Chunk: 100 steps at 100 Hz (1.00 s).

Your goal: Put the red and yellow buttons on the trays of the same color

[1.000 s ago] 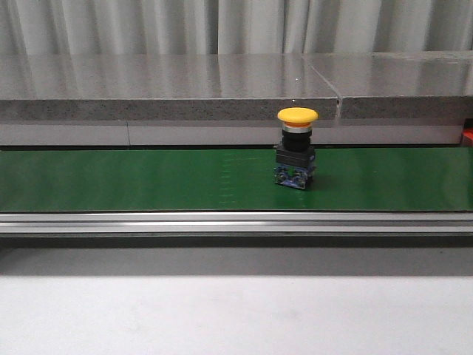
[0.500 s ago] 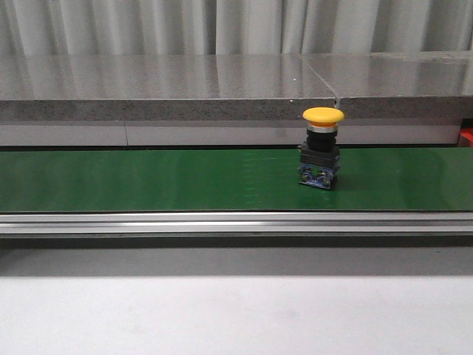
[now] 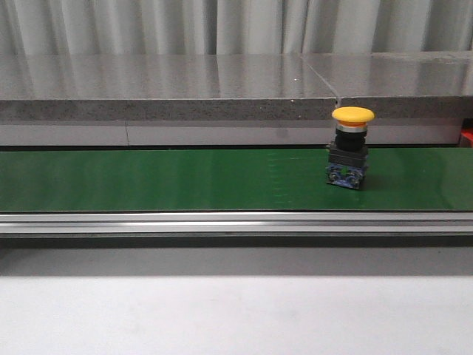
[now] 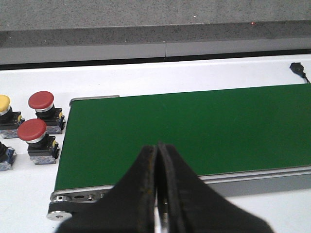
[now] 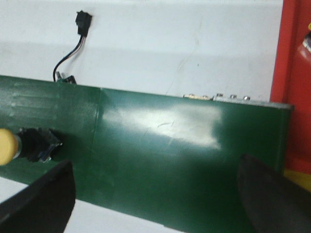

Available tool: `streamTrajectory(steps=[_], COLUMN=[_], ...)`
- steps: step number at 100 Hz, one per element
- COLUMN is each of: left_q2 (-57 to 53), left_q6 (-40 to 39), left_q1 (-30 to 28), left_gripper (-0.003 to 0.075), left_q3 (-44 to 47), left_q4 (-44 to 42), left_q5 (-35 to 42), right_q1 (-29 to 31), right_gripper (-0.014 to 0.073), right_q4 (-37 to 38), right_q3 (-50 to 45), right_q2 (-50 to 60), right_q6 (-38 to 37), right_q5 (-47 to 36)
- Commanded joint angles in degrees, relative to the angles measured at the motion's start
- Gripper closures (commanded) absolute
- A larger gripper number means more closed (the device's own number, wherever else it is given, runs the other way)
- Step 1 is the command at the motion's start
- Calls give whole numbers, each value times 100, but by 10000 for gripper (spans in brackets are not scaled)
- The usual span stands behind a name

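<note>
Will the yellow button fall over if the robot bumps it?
Probably, if bumped high. The yellow button stands upright on the belt, its wide cap above a narrow neck and small base, so it looks top-heavy. It seems rigid, so a grip shouldn't squash it.

One yellow button (image 3: 350,150) stands on the single green conveyor belt (image 3: 162,180). Beside the belt's end on the white worktop (image 4: 29,194) sit two red buttons (image 4: 43,104) (image 4: 35,138), a second yellow button (image 4: 4,109) and one partly cropped button (image 4: 4,155) of unseen colour. One red tray (image 5: 296,77) shows.
</note>
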State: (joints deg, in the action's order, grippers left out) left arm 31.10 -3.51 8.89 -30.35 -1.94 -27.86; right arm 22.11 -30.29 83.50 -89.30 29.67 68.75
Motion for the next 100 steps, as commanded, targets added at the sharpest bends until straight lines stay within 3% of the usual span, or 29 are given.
streamTrajectory(steps=[1,27,66,100], left_q2=[14,14,14,14], left_q6=[-40,-40,-40,-40], left_q1=[55,55,55,55], left_gripper=[739,739,739,739], left_q3=[-169,-169,-169,-169], left_q4=[48,48,48,48], left_q5=[447,447,447,447], right_q1=[-1,-276,-1599,-1876], right_gripper=[-73,-73,-73,-73], right_q4=[-272,-728,-105,-131], right_q3=[-460,-1549,-1586,-1586], right_q2=[616,1316,977,328], right_q6=[267,1109,1288,1288], right_q5=[-354,-952,-1306,-1774])
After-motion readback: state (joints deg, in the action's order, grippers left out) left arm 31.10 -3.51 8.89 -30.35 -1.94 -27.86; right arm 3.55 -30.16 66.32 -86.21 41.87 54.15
